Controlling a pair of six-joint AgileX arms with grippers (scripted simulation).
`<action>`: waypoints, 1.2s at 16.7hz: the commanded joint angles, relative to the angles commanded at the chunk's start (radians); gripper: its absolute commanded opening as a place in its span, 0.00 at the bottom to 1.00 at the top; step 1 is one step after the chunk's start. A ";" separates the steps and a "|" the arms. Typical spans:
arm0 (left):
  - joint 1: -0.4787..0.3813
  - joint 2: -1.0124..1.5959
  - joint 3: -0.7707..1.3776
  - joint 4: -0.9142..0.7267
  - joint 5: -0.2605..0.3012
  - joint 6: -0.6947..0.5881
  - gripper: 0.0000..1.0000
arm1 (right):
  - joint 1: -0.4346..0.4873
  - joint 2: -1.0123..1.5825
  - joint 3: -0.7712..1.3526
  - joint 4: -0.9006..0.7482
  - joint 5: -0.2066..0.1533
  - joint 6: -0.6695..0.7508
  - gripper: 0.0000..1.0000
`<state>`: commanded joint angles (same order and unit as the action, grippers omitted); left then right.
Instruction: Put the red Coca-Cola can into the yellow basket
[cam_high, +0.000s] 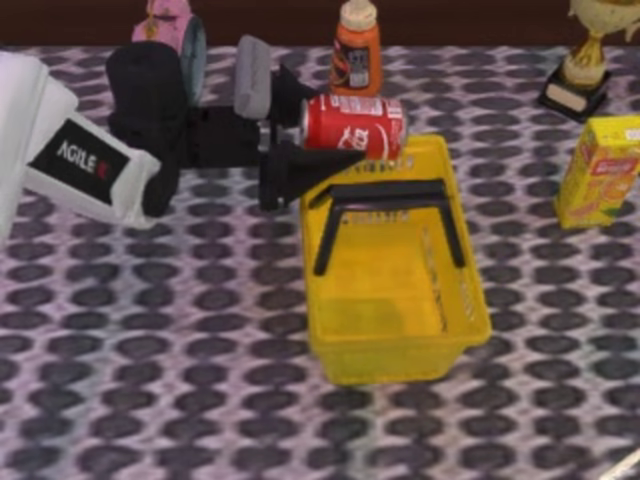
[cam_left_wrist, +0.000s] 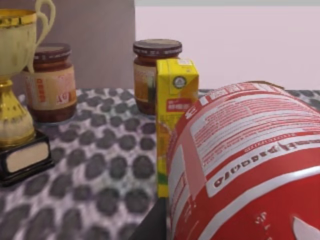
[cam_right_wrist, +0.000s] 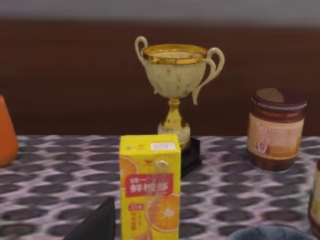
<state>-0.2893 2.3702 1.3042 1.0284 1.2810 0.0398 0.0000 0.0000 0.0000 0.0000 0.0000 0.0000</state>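
Observation:
The red Coca-Cola can lies on its side in the air, over the far rim of the yellow basket. My left gripper is shut on the can, one black finger on each side, and comes in from the left. In the left wrist view the can fills the near field beside one dark finger. The basket's black handle stands up just in front of the can, and the basket has nothing in it. The right arm is out of the top view; one of its fingers shows off to the side, the gripper open.
An orange bottle stands just behind the can. A gold trophy and a yellow juice carton are at the right. A pink object sits at the back left. Two brown jars stand beyond the carton.

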 joint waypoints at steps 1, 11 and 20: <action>0.000 0.000 0.000 0.000 0.000 0.000 0.00 | 0.000 0.000 0.000 0.000 0.000 0.000 1.00; 0.000 0.000 0.000 0.000 0.000 0.000 0.60 | 0.000 0.000 0.000 0.000 0.000 0.000 1.00; 0.000 0.000 0.000 0.000 0.000 0.000 1.00 | 0.000 0.000 0.000 0.000 0.000 0.000 1.00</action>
<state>-0.2893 2.3702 1.3042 1.0284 1.2810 0.0398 0.0000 0.0000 0.0000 0.0000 0.0000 0.0000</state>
